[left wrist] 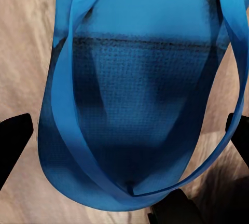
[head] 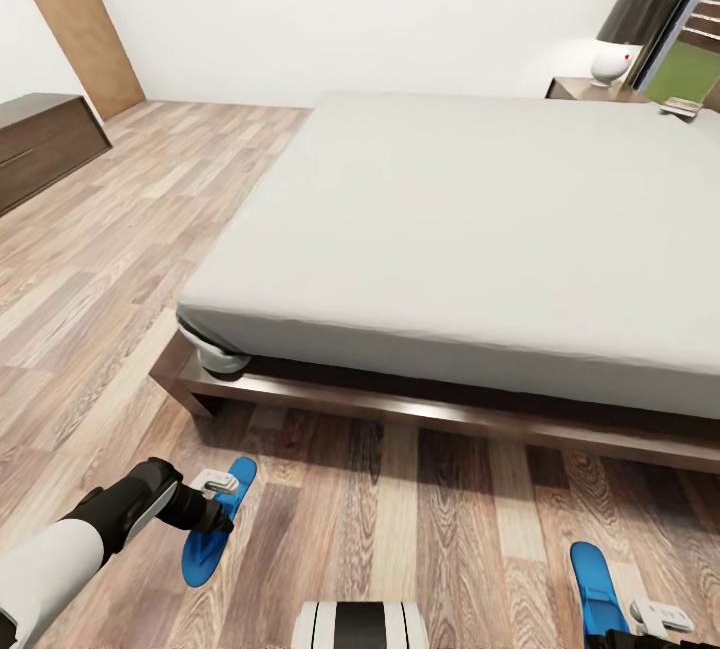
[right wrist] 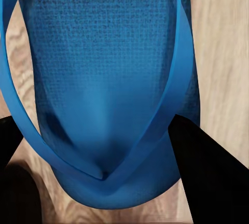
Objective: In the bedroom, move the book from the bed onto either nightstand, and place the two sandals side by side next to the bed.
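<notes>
Left gripper [head: 222, 501] pinches one sandal [head: 215, 521] before the bed [head: 470, 229]; right gripper [head: 655, 619] pinches the other sandal [head: 598, 584]. Beyond the bed: nightstand [head: 585, 88], lamp [head: 625, 24]. On the bed's far corner: book [head: 682, 107]. No lettering readable.

Bed [head: 450, 229]: right side cut by frame edge. Right sandal [head: 597, 589]: toe end covered by the right gripper [head: 655, 617], itself cropped at the bottom edge. Left sandal [head: 215, 521]: middle hidden under the left gripper [head: 215, 494]. Small object [head: 682, 107] at the bed's far corner: the book.
</notes>
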